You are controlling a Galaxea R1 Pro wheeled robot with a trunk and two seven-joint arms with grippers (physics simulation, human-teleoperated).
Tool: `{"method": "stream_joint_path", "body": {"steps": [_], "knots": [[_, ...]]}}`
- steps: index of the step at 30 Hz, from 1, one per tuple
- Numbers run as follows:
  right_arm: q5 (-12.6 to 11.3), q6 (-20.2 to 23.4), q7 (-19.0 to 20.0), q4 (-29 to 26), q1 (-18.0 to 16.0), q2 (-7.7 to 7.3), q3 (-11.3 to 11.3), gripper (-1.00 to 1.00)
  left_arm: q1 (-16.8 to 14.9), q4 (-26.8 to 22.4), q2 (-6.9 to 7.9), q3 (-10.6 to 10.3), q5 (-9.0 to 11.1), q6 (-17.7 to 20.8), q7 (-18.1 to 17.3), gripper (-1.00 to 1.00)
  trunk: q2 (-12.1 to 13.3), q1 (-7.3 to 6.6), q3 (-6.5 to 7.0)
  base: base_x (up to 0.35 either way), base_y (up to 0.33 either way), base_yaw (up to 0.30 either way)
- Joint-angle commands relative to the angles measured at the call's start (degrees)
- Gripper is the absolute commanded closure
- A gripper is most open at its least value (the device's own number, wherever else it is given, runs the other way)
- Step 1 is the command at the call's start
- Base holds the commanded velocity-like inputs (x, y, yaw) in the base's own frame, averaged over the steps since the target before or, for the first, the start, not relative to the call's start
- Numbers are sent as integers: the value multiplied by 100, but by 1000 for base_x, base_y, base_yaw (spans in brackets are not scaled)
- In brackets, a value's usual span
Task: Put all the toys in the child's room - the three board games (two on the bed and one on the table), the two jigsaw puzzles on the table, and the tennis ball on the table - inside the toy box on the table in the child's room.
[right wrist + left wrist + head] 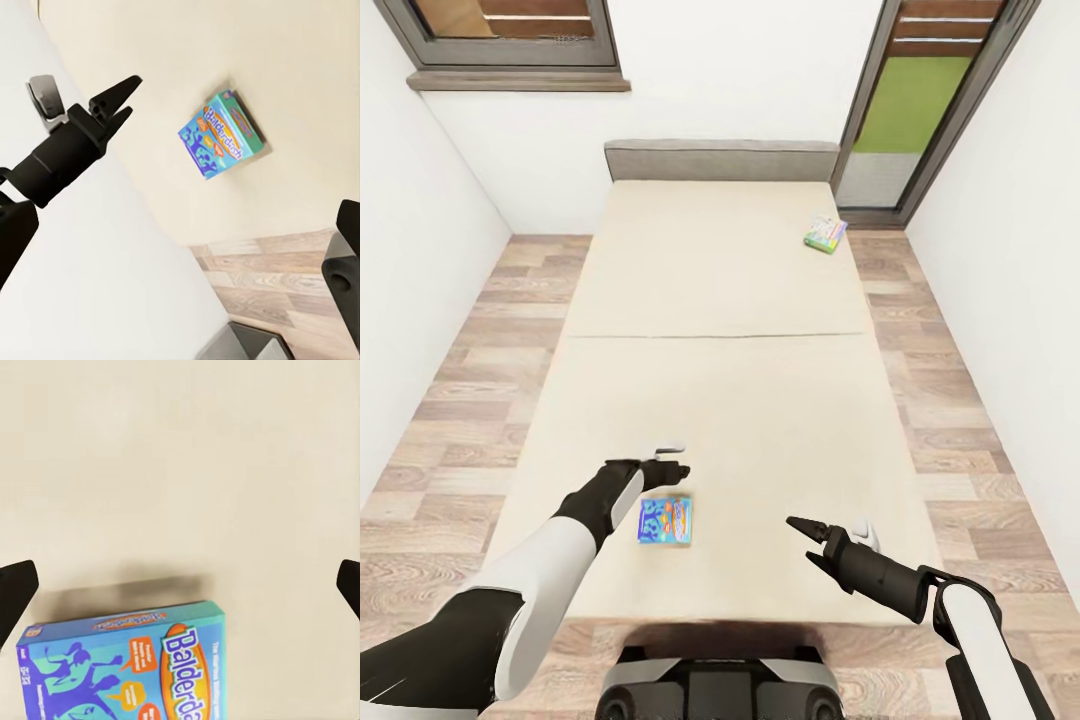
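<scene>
2 board games (pixel 666 521) (pixel 825 233) on bed (pixel 720 300); L gripper (pixel 180 585) spread, R gripper (pixel 812 545) state unclear.

Head view looks forward and steeply down from above the foot of the bed (pixel 710 300), taking in its whole length to the headboard (pixel 720 160) and windows. Left wrist view sits close over the mattress, facing down onto the blue board game (pixel 131 667), cropped at frame edge. Right wrist view is farther off, angled sideways across the left gripper (pixel 120 97) to the same game (pixel 221 135). All 3 views share it
</scene>
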Motion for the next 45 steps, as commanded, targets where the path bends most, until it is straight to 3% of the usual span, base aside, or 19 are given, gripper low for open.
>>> {"method": "stream_joint_path", "body": {"steps": [1,14,45], "knots": [[-43,23,-40,-4,-3,0,-5,-100,-1,-20,2,-27,55,33,12,-100,-8,2,-16,0,0,0],[-45,20,-41,-4,-3,0,-5,-100,-1,-312,3,-32,55,117,12,-100,-8,2,-137,0,0,0],[-58,26,-14,-4,-3,-7,-14,-100,-1,-345,48,-55,22,80,12,-100,-8,2,-424,0,0,0]]}}
